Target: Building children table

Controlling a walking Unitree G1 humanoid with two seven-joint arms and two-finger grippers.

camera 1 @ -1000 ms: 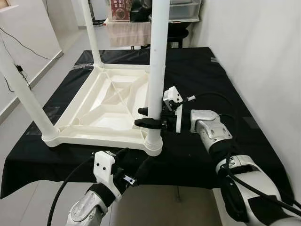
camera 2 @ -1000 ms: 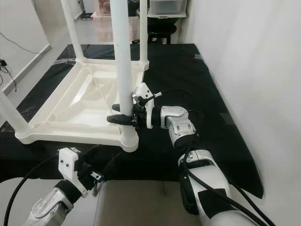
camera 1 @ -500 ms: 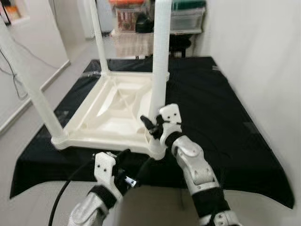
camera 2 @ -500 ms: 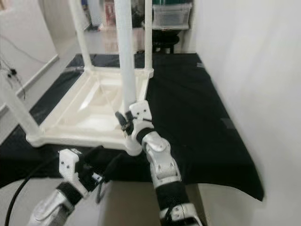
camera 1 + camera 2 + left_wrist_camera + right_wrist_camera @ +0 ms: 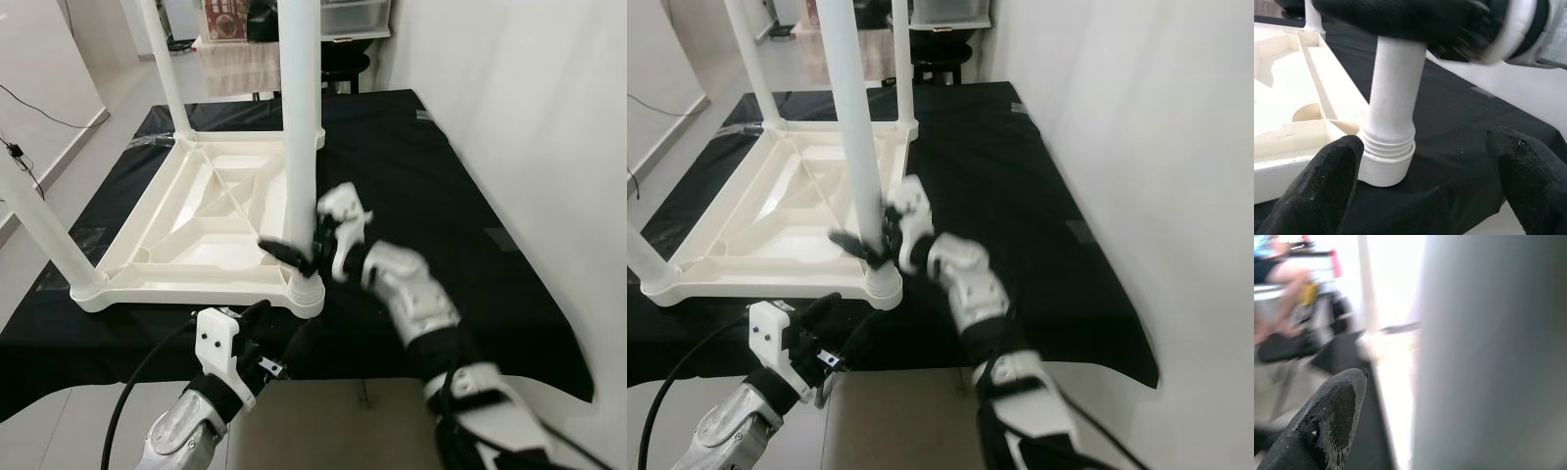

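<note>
The white plastic children's table (image 5: 196, 211) lies upside down on the black cloth, with its legs pointing up. My right gripper (image 5: 297, 247) is open around the lower part of the near right leg (image 5: 299, 117). One finger (image 5: 1327, 416) lies in front of the leg with a gap to it, and the other is hidden behind the leg. My left gripper (image 5: 279, 323) is open and empty, low at the cloth's front edge. It points at the leg's threaded base collar (image 5: 1386, 161).
The black cloth (image 5: 470, 225) covers a low platform that ends just in front of me. A white wall (image 5: 529, 117) runs close along the right. Shelves and storage boxes (image 5: 343, 15) stand behind the table. A cable (image 5: 39, 103) trails on the floor at the left.
The head camera has shifted. My right forearm swung from the right round to the front of the leg, then partly back, with the gripper staying at the leg. The left gripper has barely moved.
</note>
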